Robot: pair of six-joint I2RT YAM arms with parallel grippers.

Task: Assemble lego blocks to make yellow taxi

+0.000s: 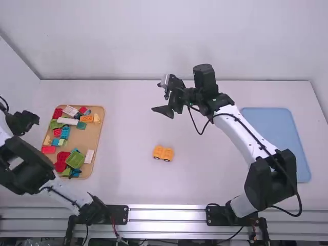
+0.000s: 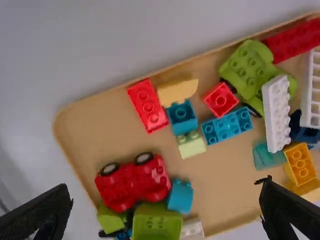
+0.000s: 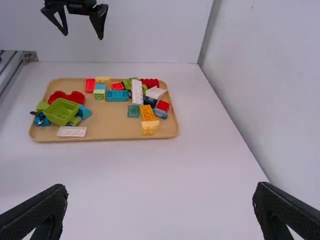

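In the high view my left gripper hangs by the left edge of the wooden tray; my right gripper is raised over the table's far middle. The left wrist view has the left gripper open above the tray, touching no block. Spread wide, the right gripper holds nothing in the right wrist view. An orange-yellow car base stands alone at mid-table. Among the tray's blocks are an orange brick, a pale yellow curved brick and a white brick.
A blue tray lies at the right under the right arm's side. In the wooden tray are also a red car, a green tub-shaped block, a green car base and several blue and red bricks.
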